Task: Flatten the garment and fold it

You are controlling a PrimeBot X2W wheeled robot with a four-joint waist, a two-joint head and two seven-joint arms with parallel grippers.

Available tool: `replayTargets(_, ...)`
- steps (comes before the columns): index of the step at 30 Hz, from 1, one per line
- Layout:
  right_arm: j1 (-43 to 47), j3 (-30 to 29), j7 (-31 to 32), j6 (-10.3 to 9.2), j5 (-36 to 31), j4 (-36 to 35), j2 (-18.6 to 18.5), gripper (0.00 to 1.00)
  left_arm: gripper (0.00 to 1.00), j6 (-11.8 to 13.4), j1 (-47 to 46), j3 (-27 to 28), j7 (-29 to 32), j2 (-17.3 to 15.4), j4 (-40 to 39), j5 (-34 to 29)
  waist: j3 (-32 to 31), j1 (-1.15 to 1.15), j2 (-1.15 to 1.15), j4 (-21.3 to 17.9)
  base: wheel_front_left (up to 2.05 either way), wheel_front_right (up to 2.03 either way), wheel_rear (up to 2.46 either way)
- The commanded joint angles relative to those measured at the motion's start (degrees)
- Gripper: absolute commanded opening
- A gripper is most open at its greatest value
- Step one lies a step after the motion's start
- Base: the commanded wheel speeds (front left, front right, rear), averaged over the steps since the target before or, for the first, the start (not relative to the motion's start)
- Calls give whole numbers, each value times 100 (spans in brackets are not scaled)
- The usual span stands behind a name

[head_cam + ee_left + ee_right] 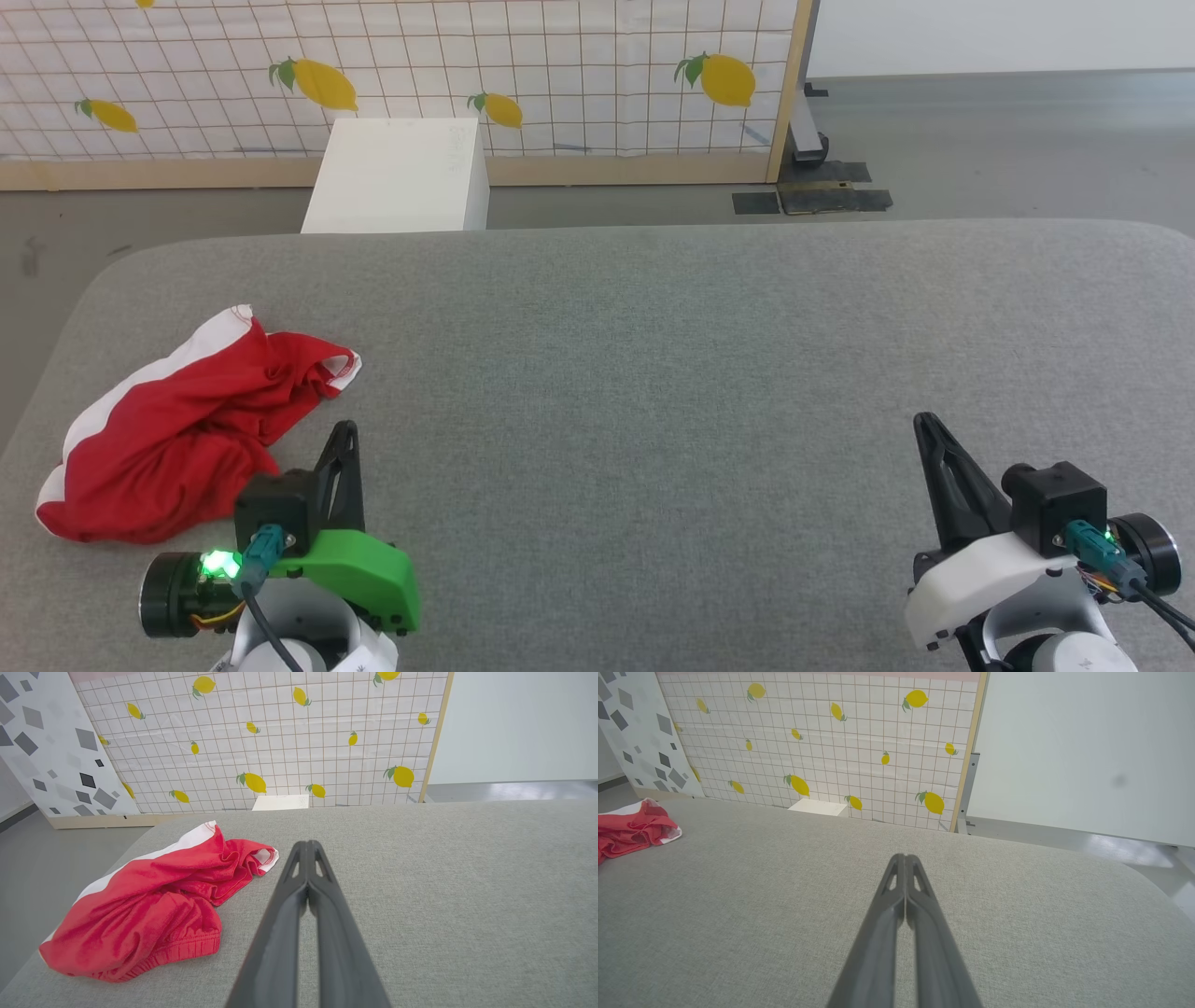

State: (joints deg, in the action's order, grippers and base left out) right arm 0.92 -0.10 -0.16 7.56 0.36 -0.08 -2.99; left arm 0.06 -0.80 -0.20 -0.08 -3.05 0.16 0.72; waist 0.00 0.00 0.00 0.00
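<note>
The left end effector (344, 437), on its green wrist housing, sits nearest at the lower left. Its two dark fingers are pressed together and hold nothing. The right end effector (926, 431), on a white housing at the lower right, is likewise closed and empty. Both are poised over the near part of the grey fabric-covered tabletop (653, 373), with their fingers pointing toward the far side.

The garment (177, 439), red shorts with white side stripes, lies in a crumpled heap at the near left corner of the tabletop. It is just left of the left end effector and not touching it. The gathered elastic waistband bunches at the near end of the heap. A white-trimmed hem pokes out at its far right, and a white stripe runs along its left edge. A broad bare stretch of tabletop separates it from the right end effector. Beyond the far edge stand a white box (397, 177) and a lemon-printed panel (560, 75).

The task looks to be at its very start, with nothing spread or folded yet. The next move seems to call for the left fingers to part and reach left for an exposed edge, either the hem or the waistband. The heap would then be drawn toward the middle, where both arms can reach to flatten it.
</note>
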Motion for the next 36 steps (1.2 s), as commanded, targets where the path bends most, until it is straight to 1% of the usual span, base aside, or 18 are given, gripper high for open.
replayTargets(1,-92,10,16,-8,-36,8,12,0,0,-6,80,20,8,17,-16,-72,0,0,0,0,0,0,0)
replayTargets(19,-92,10,16,-8,-36,8,12,0,0,-6,80,20,8,17,-16,-72,0,0,0,0,0,0,0)
replayTargets(20,0,0,0,0,0,0,0,100,100,0,0,0,0,0,0,0,0,0,0,0,0,0,0)
replayTargets(36,72,-28,-150,-1,192,59,-1,100,100,49,-7,-115,-151,2,89,89,2,0,0,10,0,0,0)
